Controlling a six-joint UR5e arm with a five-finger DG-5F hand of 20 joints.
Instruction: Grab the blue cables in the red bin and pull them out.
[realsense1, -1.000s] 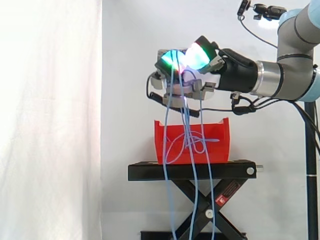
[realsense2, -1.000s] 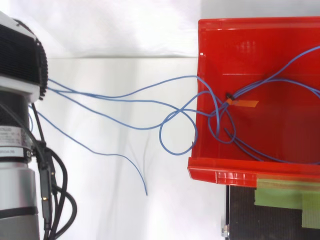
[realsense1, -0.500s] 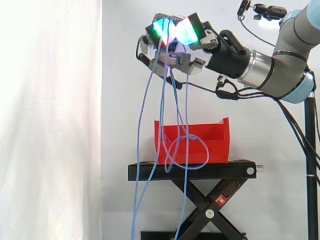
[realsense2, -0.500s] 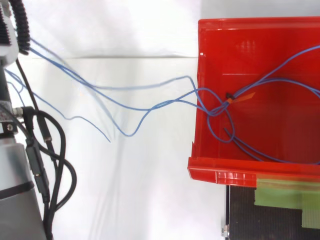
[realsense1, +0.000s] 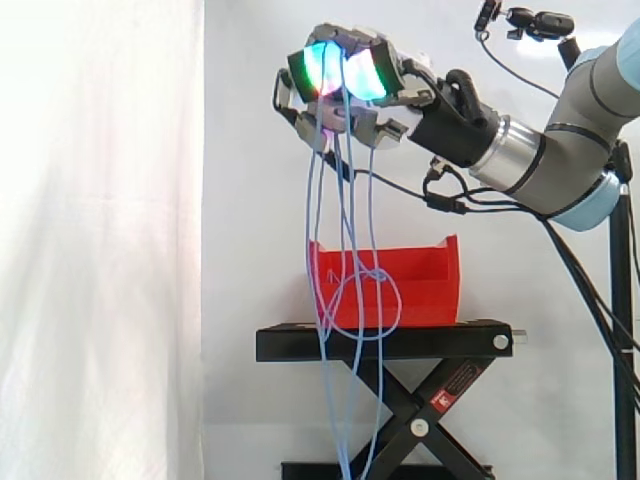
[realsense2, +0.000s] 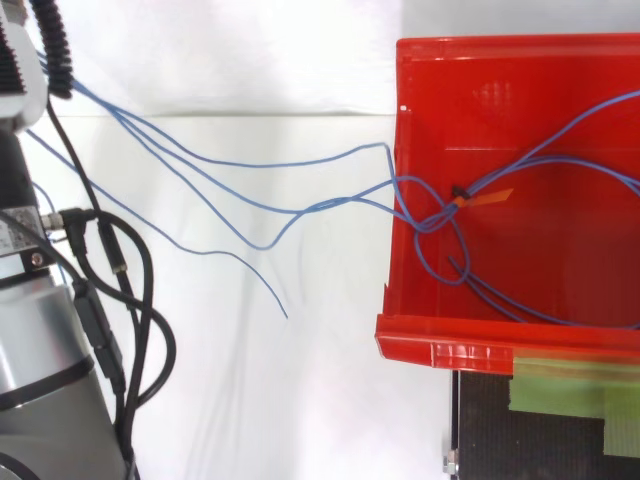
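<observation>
My hand (realsense1: 385, 95) is high above the red bin (realsense1: 430, 285), up and to the left of it, fingers curled round a bunch of blue cables (realsense2: 437, 217); its fingertips (realsense1: 320, 65) glow green and cyan. From the hand the cables hang straight down, loop in front of the bin's wall and trail past the stand. Seen from above, the strands cross from the upper left over the bin's left wall (realsense2: 392, 270) into a knot beside an orange tag (realsense2: 490, 197). More strands run on to the right inside the bin.
The bin sits on a black scissor stand (realsense1: 385, 342) before the white curtain. Green tape (realsense2: 575, 392) lies on the stand below the bin. The arm (realsense2: 45, 340) fills the left side of the top view.
The hand has risen and turned with the cables. The loose loop outside the bin has opened and stretched toward the hand. The hanging strands have swung back to hang straighter.
</observation>
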